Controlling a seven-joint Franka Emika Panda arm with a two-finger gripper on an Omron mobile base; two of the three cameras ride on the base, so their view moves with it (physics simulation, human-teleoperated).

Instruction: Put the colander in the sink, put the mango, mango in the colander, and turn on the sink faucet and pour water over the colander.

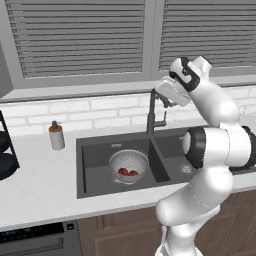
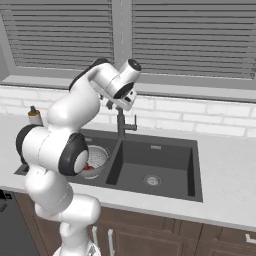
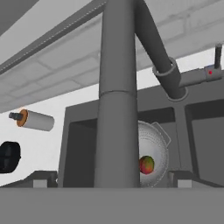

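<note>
1. Up high, the gripper (image 1: 161,102) hangs with its jaws spread wide on either side of the faucet (image 3: 116,109) spout.
2. Below, the colander (image 1: 129,165) sits in the left basin of the sink (image 1: 95,160), holding the mangos (image 1: 127,172).

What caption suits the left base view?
Robot arm's open tool at the sink faucet; mangos sit in the colander in the sink.
</note>
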